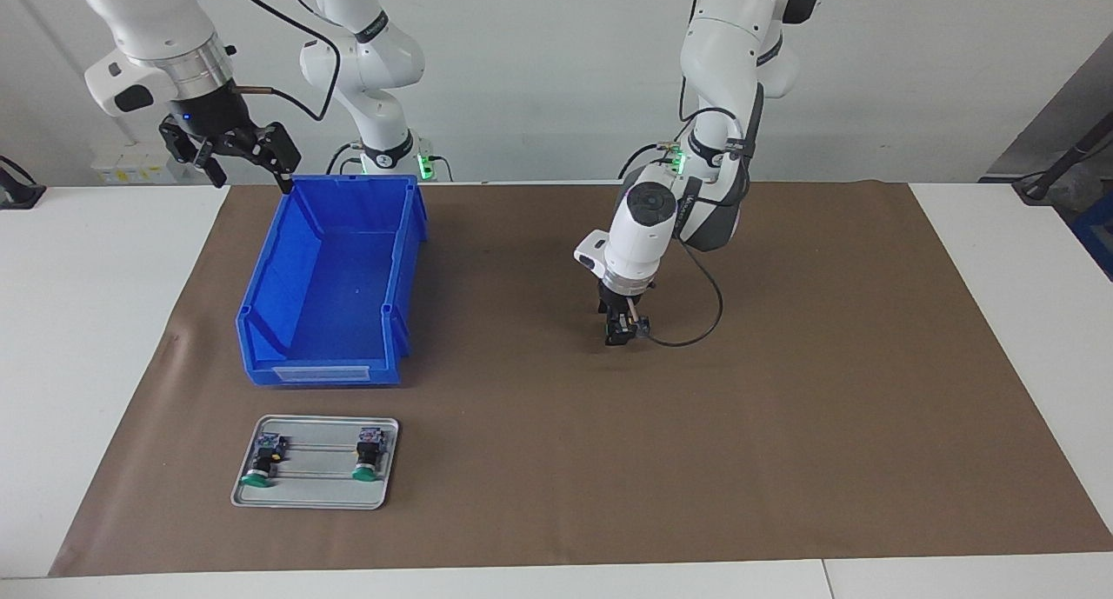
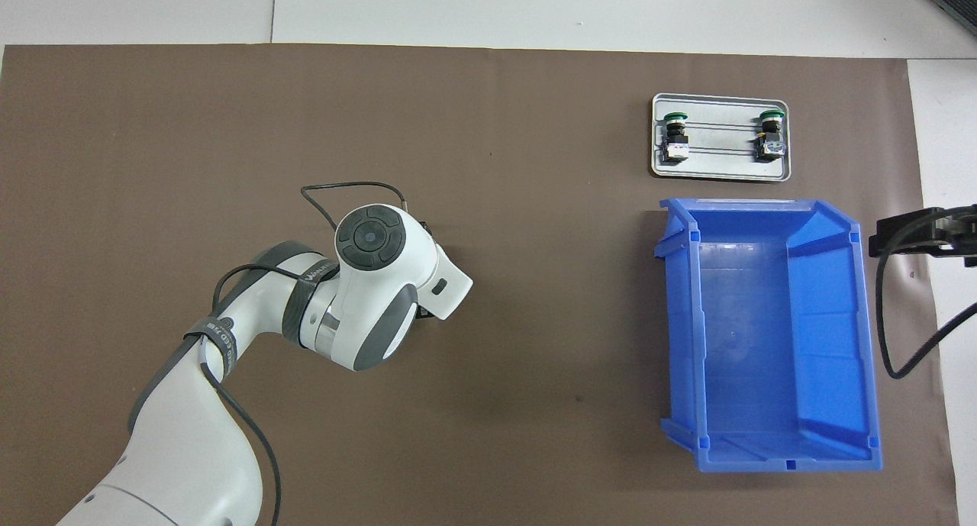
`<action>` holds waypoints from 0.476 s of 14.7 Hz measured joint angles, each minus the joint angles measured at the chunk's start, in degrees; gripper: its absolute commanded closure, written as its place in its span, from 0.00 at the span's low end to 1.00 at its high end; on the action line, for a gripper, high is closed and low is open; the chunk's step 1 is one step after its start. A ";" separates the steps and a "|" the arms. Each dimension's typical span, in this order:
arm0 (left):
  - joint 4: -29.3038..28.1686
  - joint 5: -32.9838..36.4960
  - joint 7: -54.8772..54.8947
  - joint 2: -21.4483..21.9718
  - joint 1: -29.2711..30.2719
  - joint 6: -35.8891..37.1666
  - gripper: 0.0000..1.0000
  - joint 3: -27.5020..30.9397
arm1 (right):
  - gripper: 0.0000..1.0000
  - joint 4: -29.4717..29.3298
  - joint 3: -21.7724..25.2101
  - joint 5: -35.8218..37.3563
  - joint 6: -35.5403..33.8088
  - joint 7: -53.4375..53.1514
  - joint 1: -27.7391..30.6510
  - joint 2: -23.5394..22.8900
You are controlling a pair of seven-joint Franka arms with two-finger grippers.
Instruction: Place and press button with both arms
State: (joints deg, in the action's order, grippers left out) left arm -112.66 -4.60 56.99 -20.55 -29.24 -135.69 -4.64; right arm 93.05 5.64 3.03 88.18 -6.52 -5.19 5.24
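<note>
A: What is seen, from the largest thing down?

B: A white table point(image 1: 1000, 260) is covered for most of its width by a brown mat point(image 1: 826, 408). The left arm point(image 1: 652, 216) is bent down over the middle of the mat. The right arm point(image 1: 156, 34) is held high at its own end of the table.

A: And what is set on the mat?

B: An empty blue bin point(image 1: 326, 369) is placed toward the right arm's end. A grey tray point(image 1: 313, 495) is laid just beside it, farther from the robots. On the tray a first tray switch point(image 1: 261, 462) and a second tray switch point(image 1: 366, 456) are laid, their green caps pointing away from the robots.

A: How are the grippers held?

B: The right gripper point(image 1: 230, 151) is raised over the edge of the mat, beside the bin's end nearest the tray, with its fingers point(image 1: 283, 156) spread and nothing between them. The left gripper point(image 1: 623, 329) is lowered almost to the mat.

A: Where is the button?

B: The button point(image 1: 640, 326) is found at the left gripper's tip, low over the middle of the mat; only a bluish-silver bit of it is seen. Whether it is pinched cannot be told. From overhead it is hidden by the wrist.
</note>
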 measured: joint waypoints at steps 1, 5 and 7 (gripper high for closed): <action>-0.01 0.02 -0.01 0.00 0.00 0.00 0.33 0.06 | 0.00 0.00 0.00 0.40 0.30 0.00 -0.50 0.00; -0.08 0.84 -0.30 0.00 -0.02 0.02 1.00 0.35 | 0.00 0.09 -0.07 0.45 0.23 -0.05 -1.46 0.00; 0.10 3.15 -0.81 0.05 -0.02 0.38 1.00 0.54 | 0.00 0.18 -0.06 0.33 -0.90 -0.05 -1.45 -0.04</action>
State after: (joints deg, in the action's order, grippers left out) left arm -112.56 -1.46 56.18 -20.50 -29.26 -135.30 -4.09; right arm 93.23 5.59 3.35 87.28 -6.57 -6.64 5.20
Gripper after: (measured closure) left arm 0.599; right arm 0.000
